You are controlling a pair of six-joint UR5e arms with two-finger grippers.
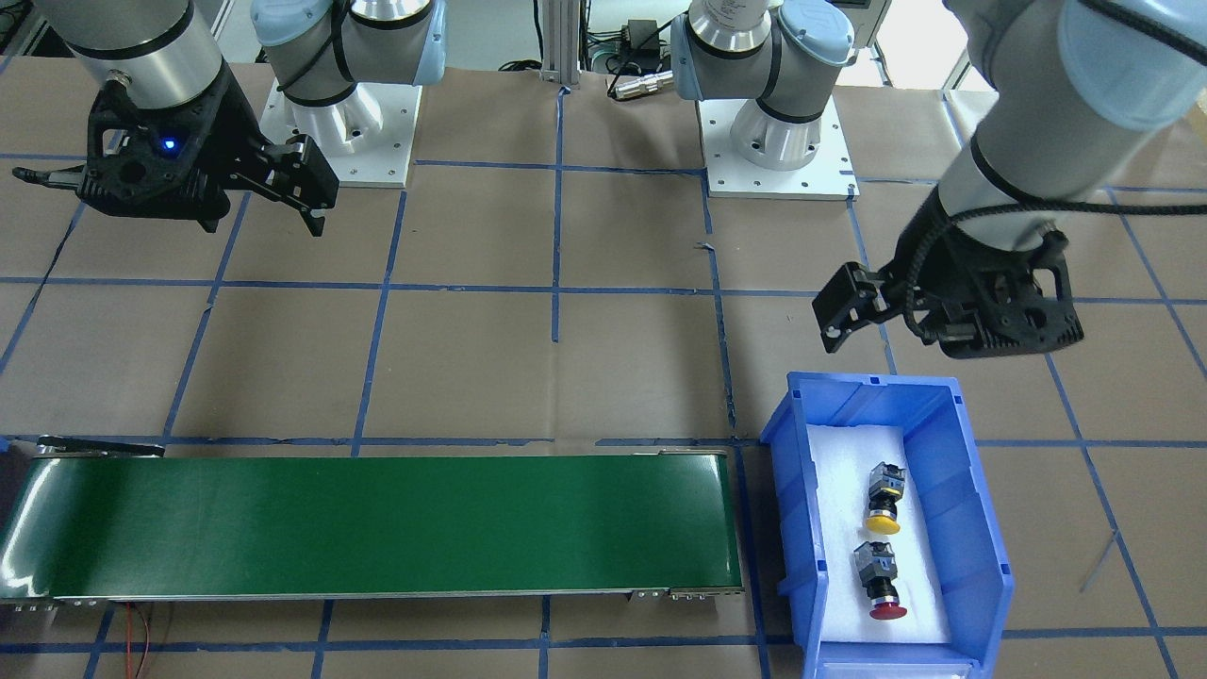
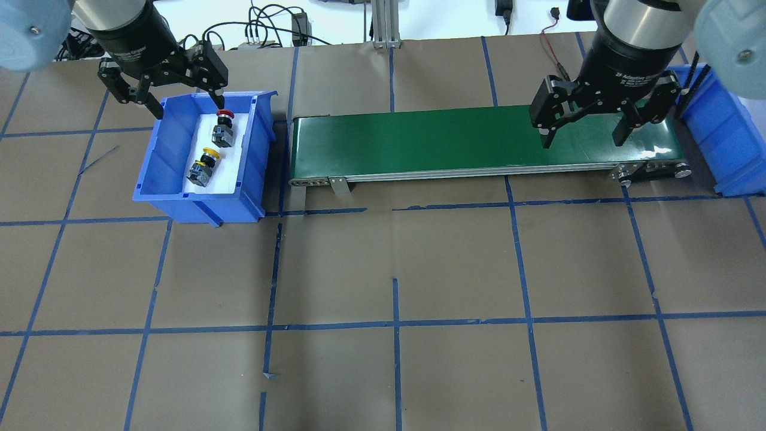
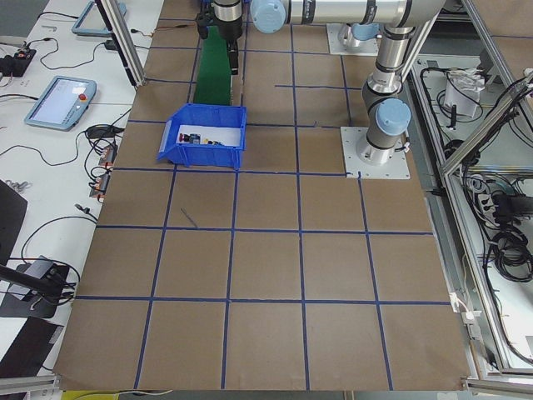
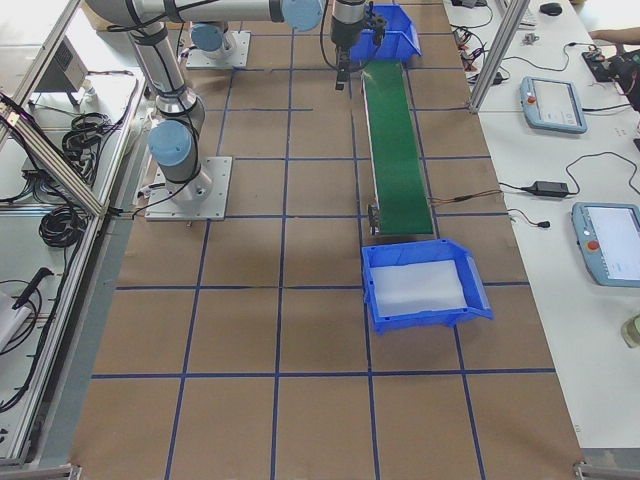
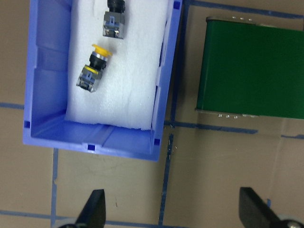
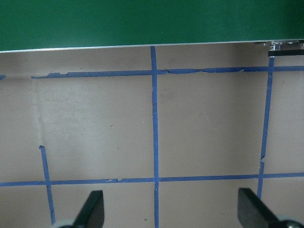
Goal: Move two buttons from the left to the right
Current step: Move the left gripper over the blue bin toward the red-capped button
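Jaws on my left gripper (image 2: 188, 109) stand wide apart and empty, and below them, untouched, I see the red button (image 2: 223, 127) and the yellow button (image 2: 202, 166) lying on their sides, near each other, on white foam (image 2: 230, 173) inside a blue bin (image 2: 197, 206). Beside that bin the green conveyor belt (image 2: 449, 140) runs off toward my right gripper (image 2: 580, 142), whose jaws are likewise spread and empty near the belt's other end, a second blue bin (image 2: 721, 140) just beyond.

Red-capped button (image 1: 877, 585), yellow-capped button (image 1: 884, 500), blue bin (image 1: 964, 528), green conveyor belt (image 1: 377, 523), blue-gridded brown table (image 1: 613, 377)
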